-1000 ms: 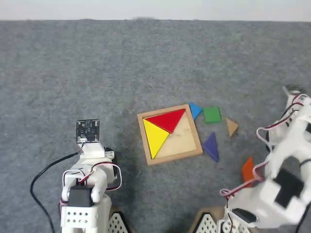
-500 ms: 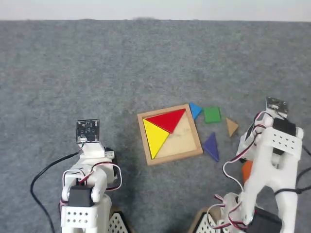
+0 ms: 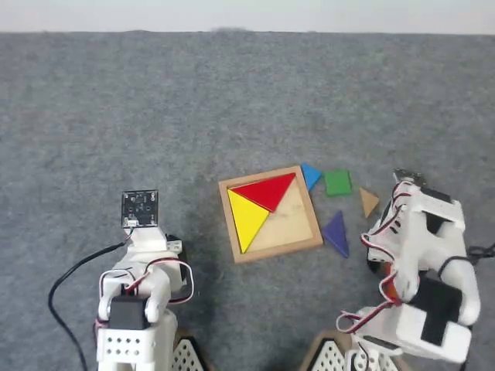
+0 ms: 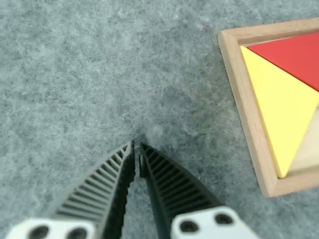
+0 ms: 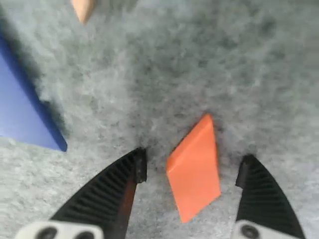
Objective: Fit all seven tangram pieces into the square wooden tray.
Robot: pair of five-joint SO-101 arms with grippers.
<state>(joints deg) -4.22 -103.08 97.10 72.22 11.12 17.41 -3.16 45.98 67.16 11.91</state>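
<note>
Orange piece [image 5: 194,167] flat near the worktop's right edge, right end effector [image 5: 193,164] spread wide astride it — not touching, wooden tray [image 3: 278,249] mid-worktop holding red triangle [image 3: 267,191] and yellow triangle [image 3: 247,219], left end effector [image 4: 136,147] pressed together.

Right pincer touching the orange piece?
Apart. The right wrist view shows the right pincer open around the orange piece, with grey mat visible between the piece and each finger.

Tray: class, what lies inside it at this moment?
Inside the tray lie a red triangle and a yellow triangle, edge to edge; the rest is bare wood. The floor beneath them is covered.
</note>
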